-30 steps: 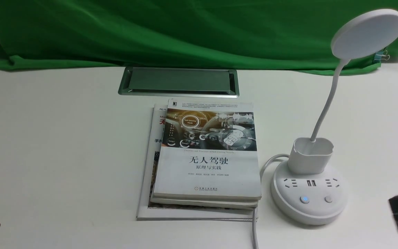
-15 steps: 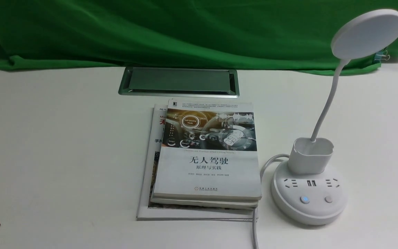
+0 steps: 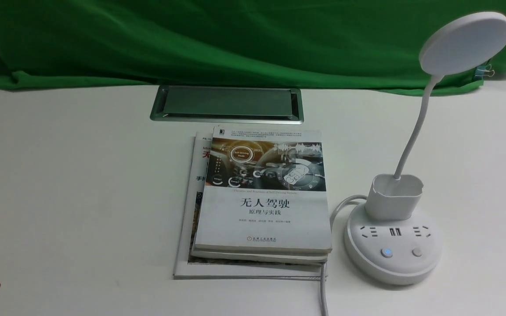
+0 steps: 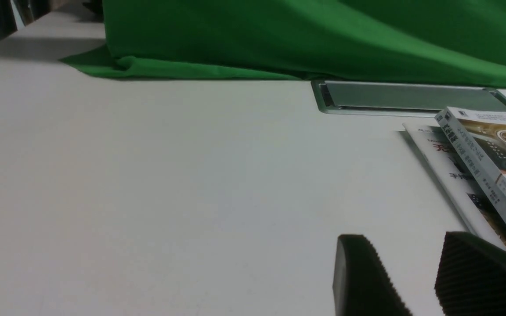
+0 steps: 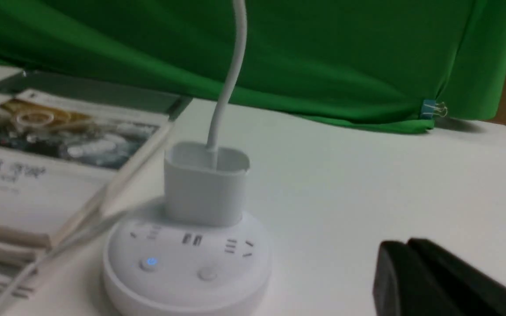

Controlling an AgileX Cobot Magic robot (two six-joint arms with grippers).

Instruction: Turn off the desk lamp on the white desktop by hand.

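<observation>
Left fingers (image 4: 360,272): apart
Right fingers (image 5: 411,276): together
Books (image 3: 266,219): right of left fingers
Desk lamp (image 3: 393,204): neck rising, leaning away from left fingers

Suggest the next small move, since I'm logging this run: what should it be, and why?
Probably draw the right gripper back to rest: the desk lamp's head looks unlit, and the gripper hangs clear of its buttons.
</observation>
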